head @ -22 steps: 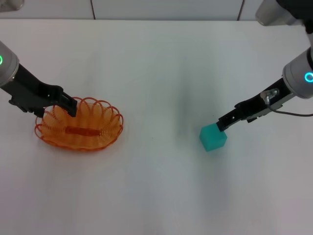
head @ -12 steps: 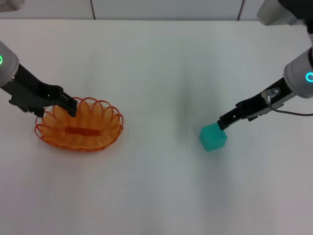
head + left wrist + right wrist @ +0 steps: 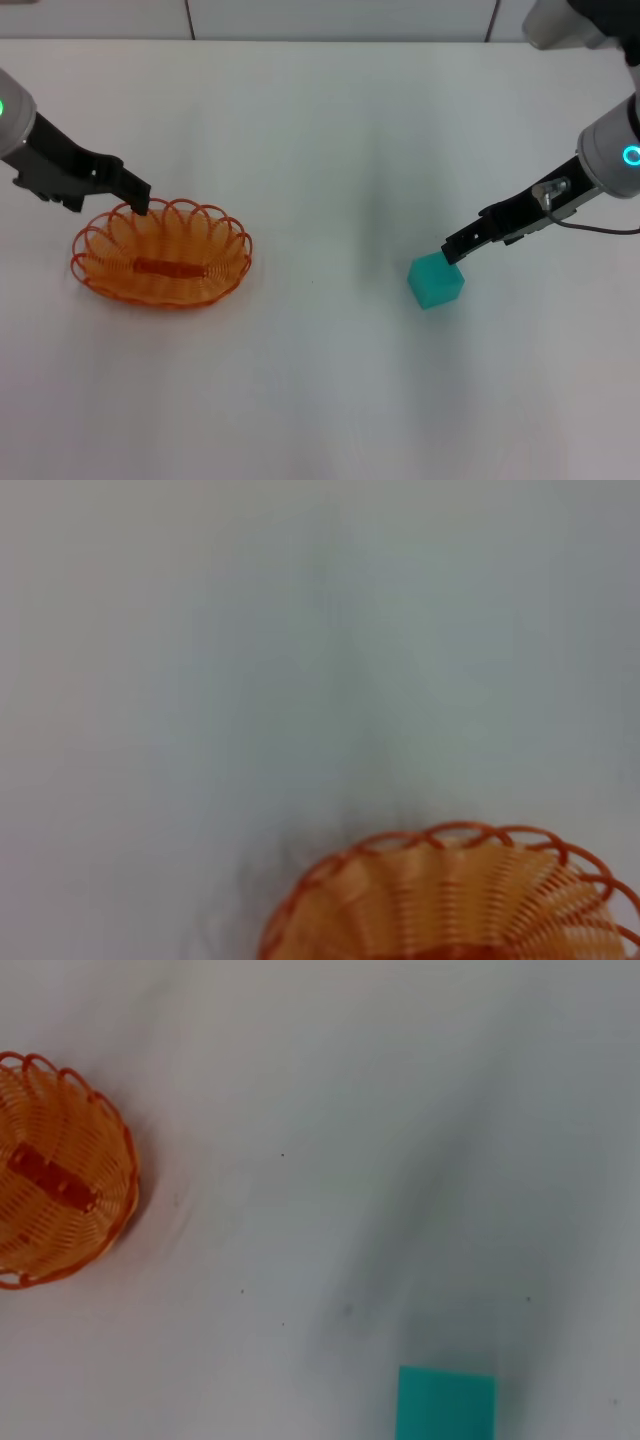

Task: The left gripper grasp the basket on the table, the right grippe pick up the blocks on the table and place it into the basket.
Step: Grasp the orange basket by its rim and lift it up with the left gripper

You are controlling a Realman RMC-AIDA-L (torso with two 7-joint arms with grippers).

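Note:
The orange wire basket [image 3: 215,238] sits on the white table [image 3: 310,140] at the left, with nothing in it but its own base strip. My left gripper [image 3: 136,194] hangs at the basket's far-left rim, just outside the loops. At the right lies the teal block [image 3: 436,280], resting flat on the table. My right gripper [image 3: 455,246] hovers just behind the block's far top edge. The left wrist view shows part of the basket [image 3: 450,900]. The right wrist view shows the block [image 3: 445,1403] close by and the basket [image 3: 60,1175] farther off.
Bare white tabletop lies between the basket and the block. A wall runs along the table's far edge [image 3: 300,38]. A grey cable [image 3: 600,232] trails from the right arm.
My left gripper has drawn back from inside the basket's left rim to just beyond its far-left edge. The right gripper has barely shifted. Basket and block stay put.

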